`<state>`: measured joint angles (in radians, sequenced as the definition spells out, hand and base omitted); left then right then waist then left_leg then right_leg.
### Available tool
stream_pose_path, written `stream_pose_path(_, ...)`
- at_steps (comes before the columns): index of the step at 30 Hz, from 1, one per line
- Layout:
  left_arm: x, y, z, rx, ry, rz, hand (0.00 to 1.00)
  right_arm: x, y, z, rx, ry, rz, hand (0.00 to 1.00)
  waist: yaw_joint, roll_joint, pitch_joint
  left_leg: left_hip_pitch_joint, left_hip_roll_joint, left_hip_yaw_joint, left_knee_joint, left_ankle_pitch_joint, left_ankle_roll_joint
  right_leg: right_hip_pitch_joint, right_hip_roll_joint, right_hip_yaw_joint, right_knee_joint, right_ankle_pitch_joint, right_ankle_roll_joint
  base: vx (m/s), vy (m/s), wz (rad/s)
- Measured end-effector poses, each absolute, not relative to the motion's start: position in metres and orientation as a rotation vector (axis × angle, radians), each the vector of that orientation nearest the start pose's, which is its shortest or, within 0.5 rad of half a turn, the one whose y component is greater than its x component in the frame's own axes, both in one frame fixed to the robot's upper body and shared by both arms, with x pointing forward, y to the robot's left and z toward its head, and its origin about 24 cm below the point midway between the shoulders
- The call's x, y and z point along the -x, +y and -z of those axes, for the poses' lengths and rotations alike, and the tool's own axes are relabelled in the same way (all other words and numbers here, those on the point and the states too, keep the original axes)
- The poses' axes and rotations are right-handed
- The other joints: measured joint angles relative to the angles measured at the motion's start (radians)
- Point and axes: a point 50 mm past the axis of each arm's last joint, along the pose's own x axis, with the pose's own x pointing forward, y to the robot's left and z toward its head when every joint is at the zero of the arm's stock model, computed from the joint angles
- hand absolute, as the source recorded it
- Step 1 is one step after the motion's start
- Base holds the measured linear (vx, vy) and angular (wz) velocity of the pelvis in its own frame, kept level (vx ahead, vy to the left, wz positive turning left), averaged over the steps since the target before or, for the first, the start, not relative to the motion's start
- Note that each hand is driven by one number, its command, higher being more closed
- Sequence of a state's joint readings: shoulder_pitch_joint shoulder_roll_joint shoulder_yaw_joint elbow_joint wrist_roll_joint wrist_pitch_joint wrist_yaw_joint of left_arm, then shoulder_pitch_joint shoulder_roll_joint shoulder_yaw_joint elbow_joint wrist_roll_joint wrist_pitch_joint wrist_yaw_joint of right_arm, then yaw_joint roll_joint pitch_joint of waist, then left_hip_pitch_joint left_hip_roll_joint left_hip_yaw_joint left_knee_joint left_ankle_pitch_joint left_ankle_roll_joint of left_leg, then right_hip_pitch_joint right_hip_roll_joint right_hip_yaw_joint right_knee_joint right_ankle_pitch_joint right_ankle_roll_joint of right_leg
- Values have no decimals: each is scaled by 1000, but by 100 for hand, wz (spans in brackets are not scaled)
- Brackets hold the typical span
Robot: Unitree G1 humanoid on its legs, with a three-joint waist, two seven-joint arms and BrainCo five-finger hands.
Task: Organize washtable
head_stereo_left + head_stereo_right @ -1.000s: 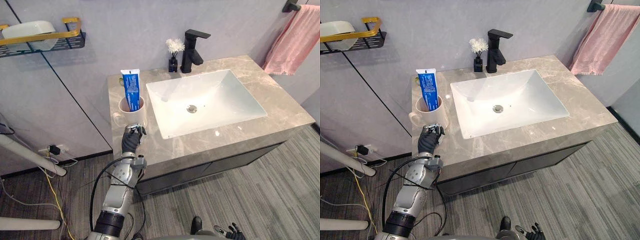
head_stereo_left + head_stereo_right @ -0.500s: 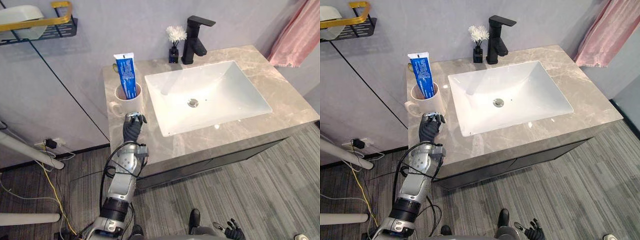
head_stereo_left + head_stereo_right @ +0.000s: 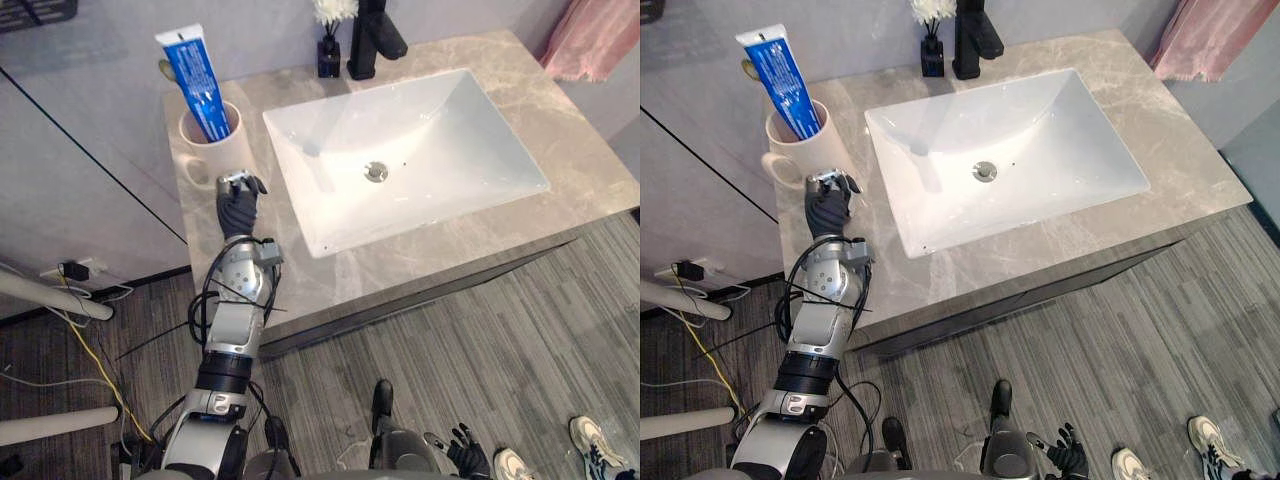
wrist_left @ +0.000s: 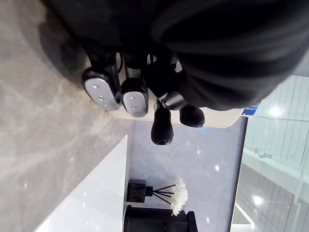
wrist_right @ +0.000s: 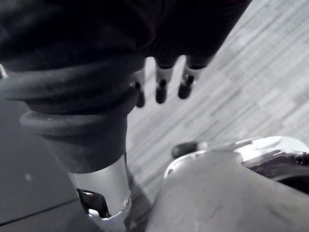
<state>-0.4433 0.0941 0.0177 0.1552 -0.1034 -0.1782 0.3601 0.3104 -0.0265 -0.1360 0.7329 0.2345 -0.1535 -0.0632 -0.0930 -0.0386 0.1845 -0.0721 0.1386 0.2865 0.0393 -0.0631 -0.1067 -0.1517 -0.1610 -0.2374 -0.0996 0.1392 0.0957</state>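
A beige mug point(image 3: 212, 143) stands at the back left corner of the grey marble washtable point(image 3: 400, 268), its handle towards the table's left edge. A blue toothpaste tube point(image 3: 195, 70) stands upright in it. My left hand point(image 3: 238, 207) rests on the table just in front of the mug, fingers curled and holding nothing; the left wrist view has the curled fingers point(image 4: 134, 99) close to the mug's side. I cannot tell whether they touch the mug. My right hand point(image 3: 466, 463) hangs low over the floor with its fingers point(image 5: 161, 90) straight.
A white basin point(image 3: 420, 150) takes up the middle of the table. A black tap point(image 3: 375, 35) and a small black bottle of white flowers point(image 3: 328, 55) stand behind it. A pink towel point(image 3: 600, 40) hangs at the back right. A person's shoes point(image 3: 592, 440) are on the floor at lower right.
The camera has tilted down and the whole picture has shifted. My left hand stays in front of the mug, and the mug and tube have not moved.
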Motion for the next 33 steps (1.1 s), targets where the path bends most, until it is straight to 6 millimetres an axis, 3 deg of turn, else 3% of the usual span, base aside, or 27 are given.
stream_pose_path(10, -329, 170, -173, 106, -516, -333, 100, -84, -200, 135, -191, 803, 404, 0, 2, 3, 56, -55, 3, -5, 35, 0, 0, -44, 0, 15, 0, 20, -7, -68, -25, -2)
stream_pose_path(20, -335, 160, -196, 134, -577, -293, 100, -88, -205, 131, -174, 773, 402, 0, 19, 4, 94, -103, 2, -26, 66, 0, 0, -73, -7, 2, 14, 30, -6, -25, -8, 5)
stream_pose_path(28, -356, 158, -240, 53, -643, -263, 100, -89, -197, 131, -200, 770, 386, 0, 20, -40, 135, -137, -4, -32, 63, 11, -12, -118, -16, 9, 35, 32, -3, -56, 5, 1)
stream_pose_path(33, -362, 159, -254, 1, -660, -256, 100, -90, -197, 131, -203, 764, 387, 0, 15, -38, 152, -140, -3, -36, 65, 26, -10, -124, -14, 9, 42, 41, -10, -8, -2, 0)
